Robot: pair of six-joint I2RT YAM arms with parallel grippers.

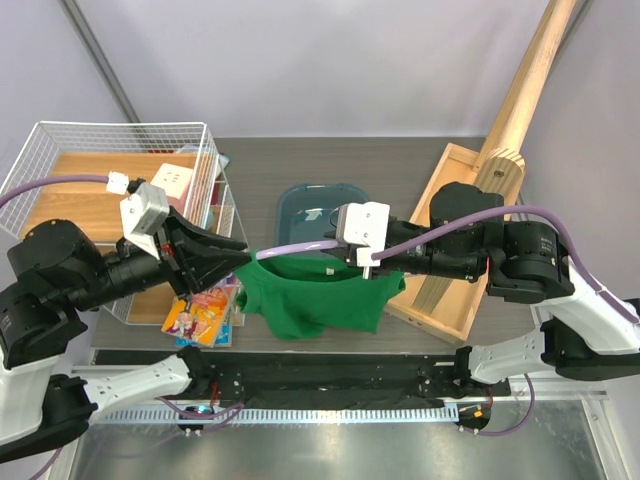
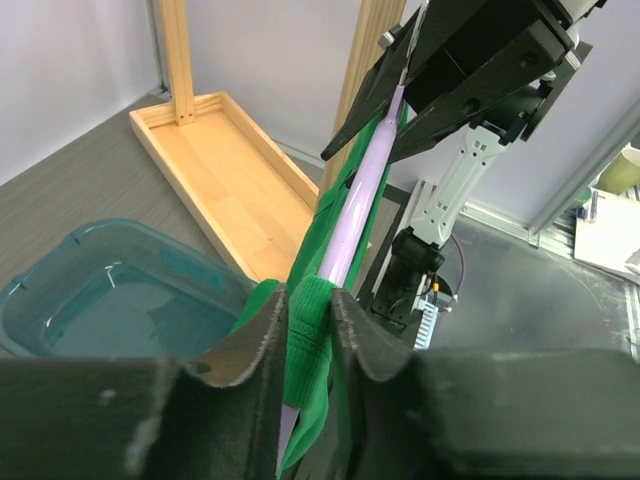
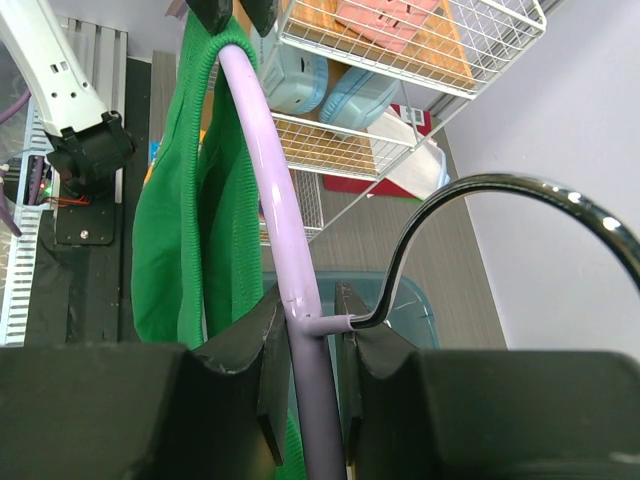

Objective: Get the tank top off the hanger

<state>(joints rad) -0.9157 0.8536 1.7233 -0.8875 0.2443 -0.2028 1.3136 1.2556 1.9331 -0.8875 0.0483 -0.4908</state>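
Note:
The bright green tank top (image 1: 322, 300) hangs on the lilac hanger (image 1: 298, 247), which is held level above the table's middle. My left gripper (image 1: 238, 262) is shut on the top's left shoulder strap (image 2: 310, 330) at the hanger's left end; the lilac arm (image 2: 358, 210) runs away from it. My right gripper (image 1: 348, 252) is shut on the hanger's middle (image 3: 305, 300), right where the silver hook (image 3: 500, 188) comes out. In the right wrist view the tank top (image 3: 165, 230) drapes left of the hanger arm (image 3: 262, 150). The neck tag is visible.
A white wire basket (image 1: 60, 140) with a wooden base stands at the left. A teal bin (image 1: 310, 205) lies behind the hanger. A wooden tray (image 1: 450, 300) with an upright post (image 1: 530, 70) is at the right. A colourful packet (image 1: 198, 316) lies under the left gripper.

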